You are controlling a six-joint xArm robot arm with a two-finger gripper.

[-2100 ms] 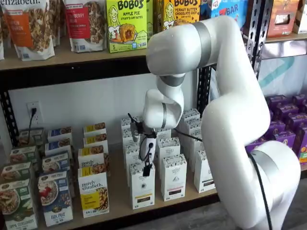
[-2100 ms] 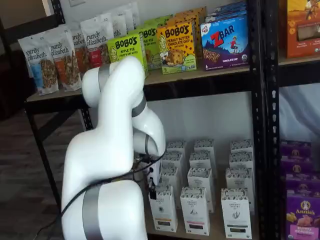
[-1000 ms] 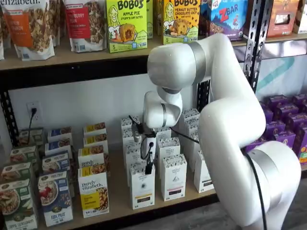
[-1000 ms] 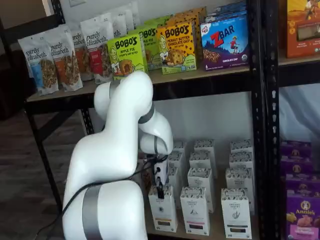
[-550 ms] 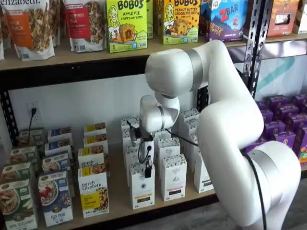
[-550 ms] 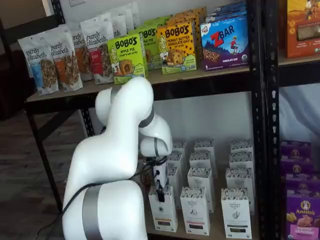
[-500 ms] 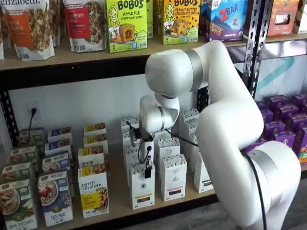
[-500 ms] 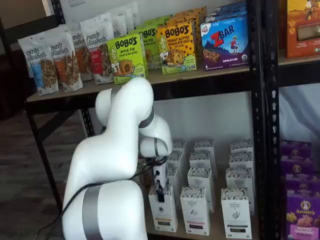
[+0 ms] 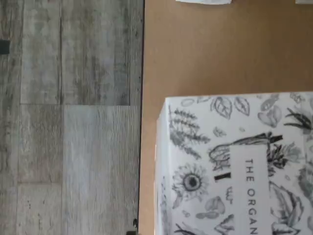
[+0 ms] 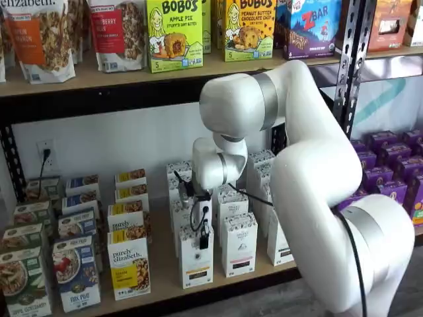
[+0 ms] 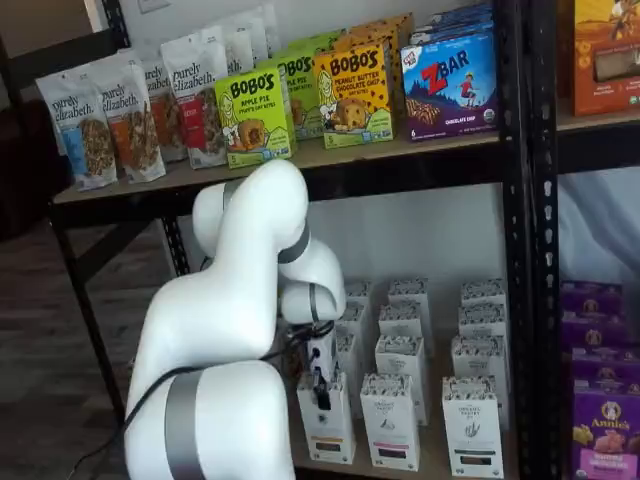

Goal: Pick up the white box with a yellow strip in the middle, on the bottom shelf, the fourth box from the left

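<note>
The arm (image 10: 310, 172) is reaching in from the front and the jaws (image 10: 203, 242) are hanging right at the speckled top of the white box (image 10: 195, 264), but I cannot tell if they are spread or pinching. The box is standing at the front edge of the bottom shelf (image 10: 158, 281), not lifted yet. Grasping and lifting are, I judge, remaining.

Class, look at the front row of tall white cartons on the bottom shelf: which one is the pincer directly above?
The white box with the yellow-orange strip, at the row's left end. The pincer hangs at its top; the neighbouring carton has nothing above it.
</note>
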